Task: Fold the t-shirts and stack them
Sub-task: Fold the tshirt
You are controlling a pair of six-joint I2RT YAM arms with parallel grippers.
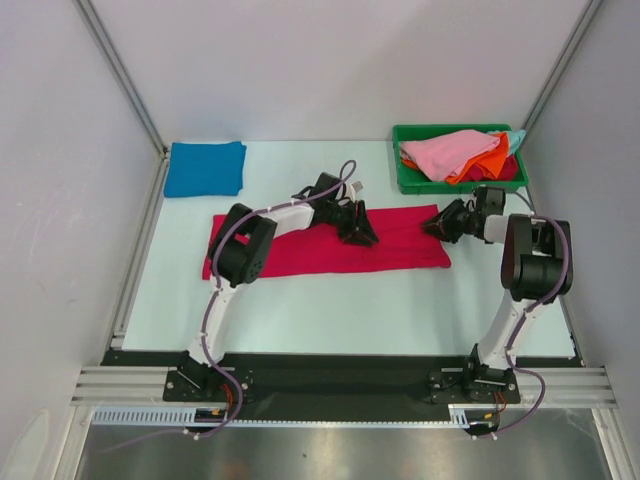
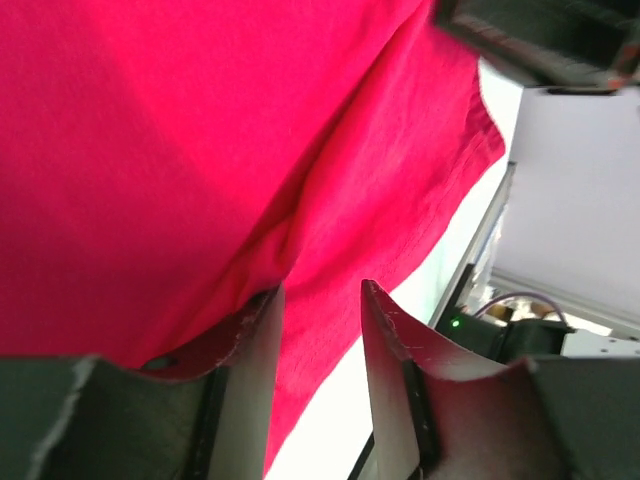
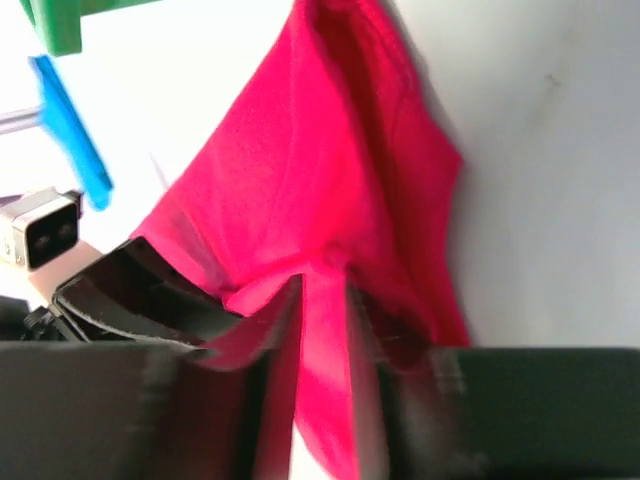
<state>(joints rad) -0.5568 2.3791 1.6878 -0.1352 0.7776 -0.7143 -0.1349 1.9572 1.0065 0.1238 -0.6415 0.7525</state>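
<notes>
your left fingers (image 2: 385,340) sit closest in the left wrist view: two pale prongs standing apart with a clear gap, about half open. the crimson t-shirt (image 2: 200,150) fills nearly everything beyond them and shows through the gap too. a crease in the cloth runs down to the tip of one finger, but i can make out nothing clamped between them. a sliver of pale tabletop (image 2: 455,250) shows past the shirt's edge.

the right wrist view is blurred. your right fingers (image 3: 405,400) are drawn close together with a strip of the crimson t-shirt (image 3: 320,180) showing between them. the cloth fans away beyond them in a bunched peak, with bare tabletop beside it.

in the top view, the crimson t-shirt (image 1: 330,255) lies as a long band across the middle of the tabletop (image 1: 330,310), running left to right. your left fingers (image 1: 357,228) are over its middle, and your right fingers (image 1: 443,222) are at its right edge. a folded blue t-shirt (image 1: 205,168) sits in the far left corner of the tabletop, well apart. in the far right corner a green bin (image 1: 430,187) holds a loose heap: a pink t-shirt (image 1: 455,152) on top, an orange t-shirt (image 1: 478,165) under it, and a light blue t-shirt (image 1: 515,138) at the back.
</notes>
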